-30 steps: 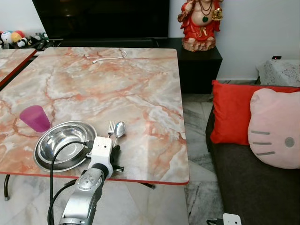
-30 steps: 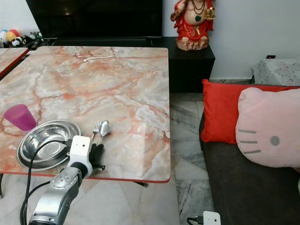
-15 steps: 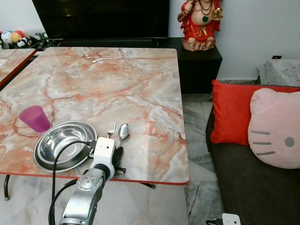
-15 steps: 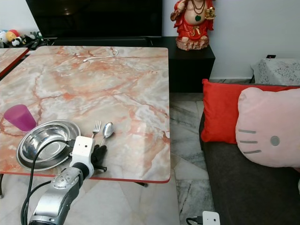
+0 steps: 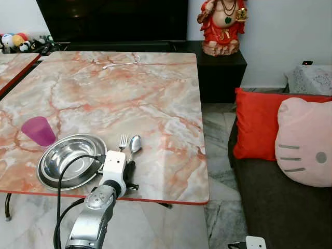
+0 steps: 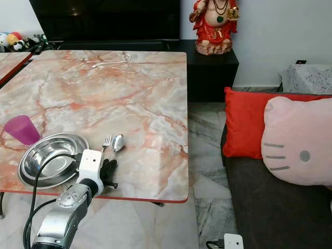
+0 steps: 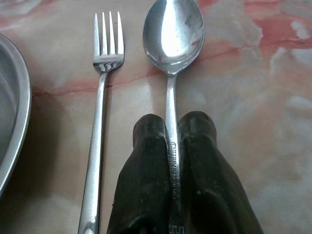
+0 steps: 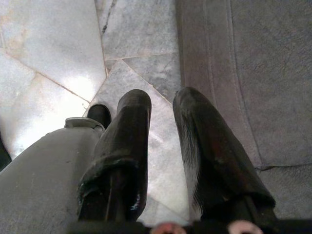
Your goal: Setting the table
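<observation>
left fingers (image 7: 146, 161) are clamped on the spoon (image 7: 171, 58) handle, low on the counter (image 5: 155, 93); its long axis runs straight ahead, parallel w/ the fork (image 7: 100, 97) just beside, nxt to the bowl (image 5: 70, 161). right gripper (image 8: 163, 141) hangs parted over the floor.

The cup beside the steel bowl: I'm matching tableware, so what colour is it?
The cup is translucent purple-pink, seen best in the left eye view.
</observation>
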### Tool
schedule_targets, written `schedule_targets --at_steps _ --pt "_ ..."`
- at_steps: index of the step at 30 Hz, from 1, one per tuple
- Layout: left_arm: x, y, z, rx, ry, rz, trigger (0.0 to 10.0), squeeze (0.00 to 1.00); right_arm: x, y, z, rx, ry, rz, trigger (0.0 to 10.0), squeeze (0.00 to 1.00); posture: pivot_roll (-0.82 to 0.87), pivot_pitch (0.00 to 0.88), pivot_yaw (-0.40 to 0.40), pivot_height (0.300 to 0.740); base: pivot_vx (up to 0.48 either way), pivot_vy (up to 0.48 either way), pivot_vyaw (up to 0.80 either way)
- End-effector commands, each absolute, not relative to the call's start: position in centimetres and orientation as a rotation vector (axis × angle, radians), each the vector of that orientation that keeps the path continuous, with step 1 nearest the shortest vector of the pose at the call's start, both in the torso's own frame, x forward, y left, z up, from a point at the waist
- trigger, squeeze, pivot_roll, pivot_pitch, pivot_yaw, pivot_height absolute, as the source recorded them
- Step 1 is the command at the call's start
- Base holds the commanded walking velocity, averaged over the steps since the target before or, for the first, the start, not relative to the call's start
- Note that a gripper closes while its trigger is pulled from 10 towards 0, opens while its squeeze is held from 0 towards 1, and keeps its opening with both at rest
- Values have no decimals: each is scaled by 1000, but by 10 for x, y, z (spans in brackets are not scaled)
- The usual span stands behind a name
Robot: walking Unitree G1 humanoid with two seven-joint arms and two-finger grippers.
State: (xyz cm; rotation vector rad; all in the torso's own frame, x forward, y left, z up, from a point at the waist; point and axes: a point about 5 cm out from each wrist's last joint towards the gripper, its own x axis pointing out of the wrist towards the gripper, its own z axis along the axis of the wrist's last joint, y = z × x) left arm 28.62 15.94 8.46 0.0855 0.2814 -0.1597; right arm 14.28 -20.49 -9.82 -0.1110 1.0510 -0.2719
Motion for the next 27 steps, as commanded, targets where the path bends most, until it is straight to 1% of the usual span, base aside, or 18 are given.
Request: schedule_targets --at_steps 1,3,4,6,19,21,27 --pt "288 160 85 76 288 -158 10000 200 141 -205 -99 -110 1060 -271 10000 0 -17 38 21 740 0 0 0" --pt "288 160 85 78 287 -159 10000 227 141 -205 -99 -110 1060 -271 10000 0 -17 38 20 740 0 0 0" --pt "288 160 85 78 287 -159 10000 294 141 -205 -99 -110 1060 -271 10000 0 -16 38 20 740 0 0 0" --pt "289 160 85 78 285 -159 10000 337 141 -205 -99 -110 1060 -270 10000 0 -17 38 20 740 0 0 0" --pt "290 160 86 79 281 -155 10000 341 141 -204 -99 -109 1060 -270 10000 0 -16 37 22 740 0 0 0" --pt "290 160 86 80 281 -156 10000 408 141 -204 -99 -109 1060 -271 10000 0 -16 36 22 740 0 0 0" --pt "290 160 87 81 281 -156 10000 420 141 -205 -99 -109 1060 -270 10000 0 -16 37 21 740 0 0 0"
